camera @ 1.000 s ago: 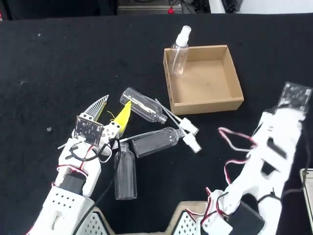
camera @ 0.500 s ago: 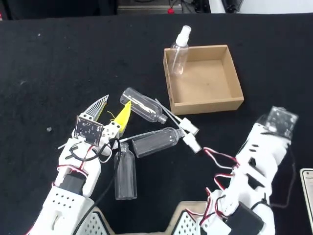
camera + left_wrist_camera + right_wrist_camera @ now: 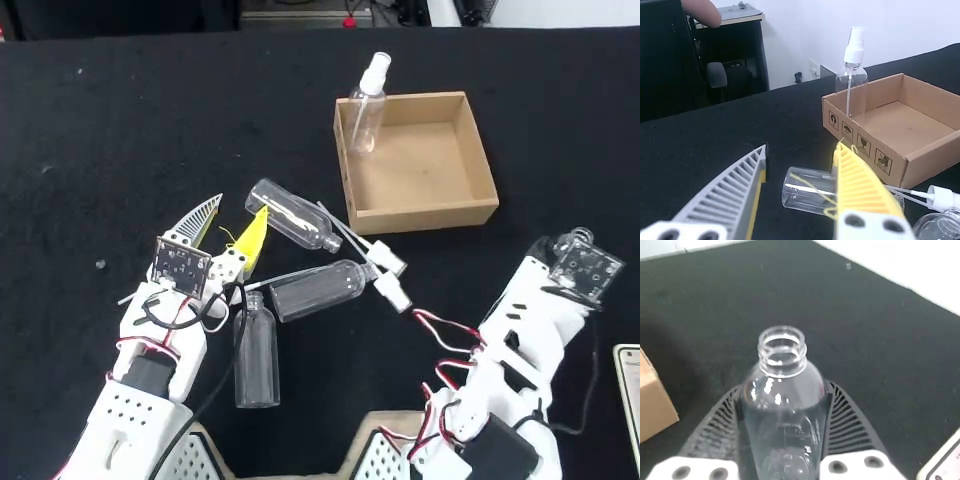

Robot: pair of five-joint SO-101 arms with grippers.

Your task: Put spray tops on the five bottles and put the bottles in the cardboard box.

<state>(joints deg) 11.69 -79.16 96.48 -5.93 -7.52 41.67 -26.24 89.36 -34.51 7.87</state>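
Surface: a table covered in black cloth (image 3: 120, 120), with a few pale specks on it.
Room: a white wall (image 3: 900, 25) beyond the table's far edge, and a dark desk (image 3: 735, 45) standing against it.
Cardboard box (image 3: 415, 160): open-topped, on the far right part of the cloth.
Capped bottle (image 3: 366, 102): upright in the box's far left corner, with a white spray top fitted.
Left gripper (image 3: 801, 147): low over the cloth, its grey and yellow fingers spread apart and holding nothing.
Lying bottle (image 3: 295, 215): on its side just beyond those fingertips, near the box's front left corner.
Second lying bottle (image 3: 318, 288): beside the first.
Spray tops (image 3: 390, 275): two lie at the necks of these two bottles. I cannot tell whether they are fitted.
Third lying bottle (image 3: 256, 355): uncapped, next to the left arm.
Right gripper (image 3: 783, 390): clamped on an open-necked bottle (image 3: 782, 405), held off the cloth, near the box's front right.
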